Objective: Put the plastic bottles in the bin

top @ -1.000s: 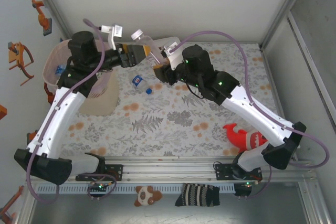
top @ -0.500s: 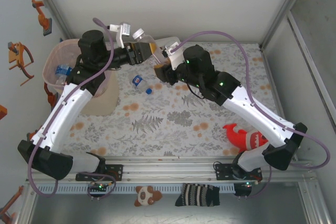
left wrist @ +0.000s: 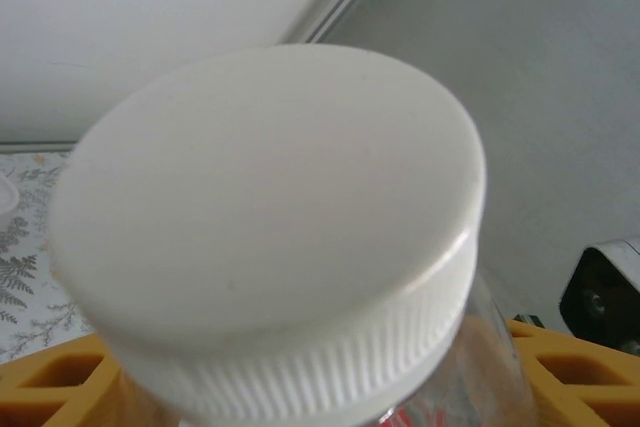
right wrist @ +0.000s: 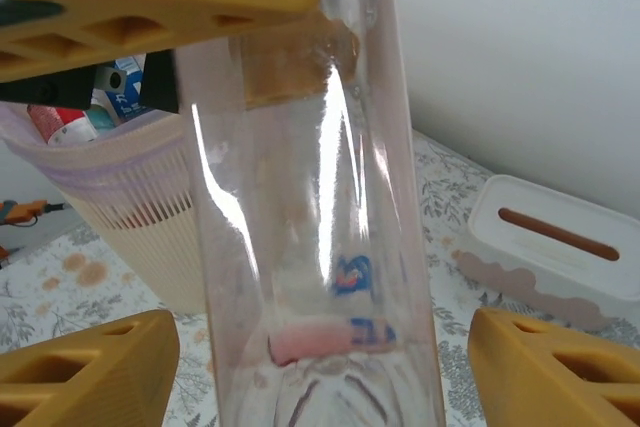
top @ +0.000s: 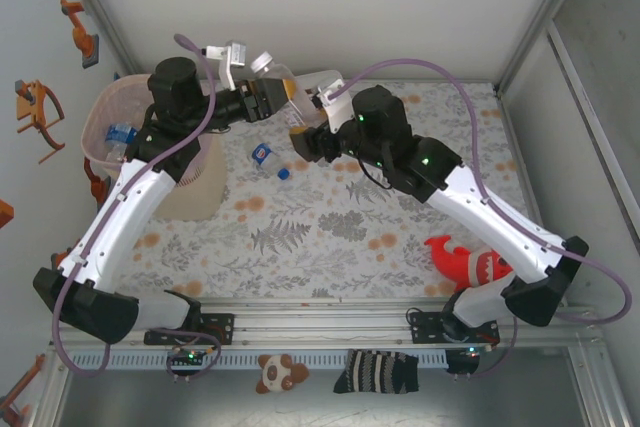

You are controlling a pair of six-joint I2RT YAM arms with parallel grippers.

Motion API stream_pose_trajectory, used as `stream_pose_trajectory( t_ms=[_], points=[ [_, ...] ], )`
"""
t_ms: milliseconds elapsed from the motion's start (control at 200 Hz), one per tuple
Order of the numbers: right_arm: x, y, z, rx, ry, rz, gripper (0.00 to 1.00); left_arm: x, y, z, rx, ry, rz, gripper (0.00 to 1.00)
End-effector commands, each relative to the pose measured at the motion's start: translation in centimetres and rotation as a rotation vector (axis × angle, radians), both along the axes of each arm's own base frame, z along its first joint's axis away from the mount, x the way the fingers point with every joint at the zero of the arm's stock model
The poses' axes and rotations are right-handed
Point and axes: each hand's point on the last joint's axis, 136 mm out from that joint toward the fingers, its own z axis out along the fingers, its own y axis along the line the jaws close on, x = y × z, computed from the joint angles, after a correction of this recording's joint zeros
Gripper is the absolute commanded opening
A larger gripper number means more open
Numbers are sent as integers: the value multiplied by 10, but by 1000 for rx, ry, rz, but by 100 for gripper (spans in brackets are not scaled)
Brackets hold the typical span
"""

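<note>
1. Right wrist view shows a clear plastic bottle (right wrist: 310, 197) standing between the right gripper's (right wrist: 325, 372) yellow fingers. There is a gap on both sides, so those jaws stand wide and touch nothing.
2. The left gripper (top: 266, 95) is clamped on the same bottle around its body, below the white cap (left wrist: 270, 207), and carries it alone. The bottle hangs in the air over the far part of the floral table (top: 330, 227), near the bin (top: 185, 187) but not yet above it.
3. By its look the bottle is empty, so probably very light, with thin glossy walls that would be slick and would dent under a hard squeeze. The neck below the ribbed cap is likely the stiffest place, but the present hold is on the body.
4. Counts from the top external view:
   - One bottle is held.
   - One blue-labelled bottle (top: 265, 154) lies on the table.
   - At least one bottle (top: 120, 134) sits in the bin. The right wrist view shows more there, too jumbled to count.
   - There are also one bin, one white tissue box (right wrist: 560, 237) and one red shark toy (top: 465, 257).
</note>
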Motion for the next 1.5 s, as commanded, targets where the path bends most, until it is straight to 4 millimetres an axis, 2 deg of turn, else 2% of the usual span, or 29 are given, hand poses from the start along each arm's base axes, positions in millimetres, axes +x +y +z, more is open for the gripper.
stream_pose_trajectory(
  t_ms=[0,155,330,531,696,796,896,1011,1202,1357,1492],
  points=[
    [-8,-14,19,38,-25,-26,77,0,14,19,-9,-61,51,61],
    [-11,-29,26,45,-44,-66,78,15,46,17,9,-52,168,58],
    [-16,-41,33,48,-63,-86,78,33,102,18,5,-49,328,57],
    [-18,-46,31,42,-62,-94,78,42,173,22,22,-61,498,57],
    [-19,-45,31,39,-61,-90,78,49,229,9,53,-32,630,58],
    [-19,-43,30,34,-55,-82,78,56,254,4,46,-49,675,57],
    [-19,-42,29,29,-48,-78,79,66,270,1,22,-87,681,57],
    [-18,-42,28,25,-46,-82,78,81,280,-12,17,-116,668,57],
    [-17,-42,28,19,-51,-86,78,103,280,-28,-32,-169,618,58],
    [-15,-41,26,9,-51,-85,79,116,284,-57,-4,-133,623,59],
    [-14,-39,24,6,-49,-83,79,122,279,-73,-8,-128,593,64]
  ],
)
